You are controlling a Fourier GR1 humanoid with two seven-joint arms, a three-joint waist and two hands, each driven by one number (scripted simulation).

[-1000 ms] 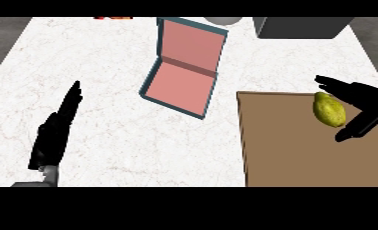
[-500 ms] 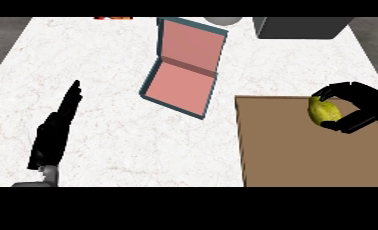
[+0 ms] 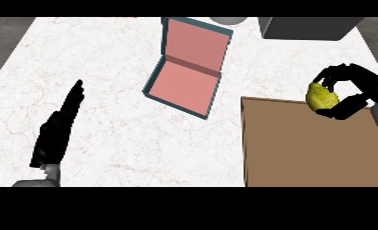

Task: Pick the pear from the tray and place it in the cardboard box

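Observation:
A yellow-green pear (image 3: pixel 320 96) is held at the far right, at the back edge of the brown tray (image 3: pixel 303 144). My right hand (image 3: pixel 352 90) is curled round it, fingers and thumb wrapping both sides. The box (image 3: pixel 188 71) lies open near the counter's middle, with a pink inside and teal walls, its lid tilted up behind it. My left hand (image 3: pixel 57 126) rests at the lower left, fingers straight and pointing away, holding nothing.
A dark grey block (image 3: pixel 306 26) stands at the back right of the white marble counter (image 3: pixel 96 69). A pale round object (image 3: pixel 227 20) shows at the back edge behind the box lid.
My right hand closed round the pear and has carried it toward the tray's back edge. The left hand has barely shifted.

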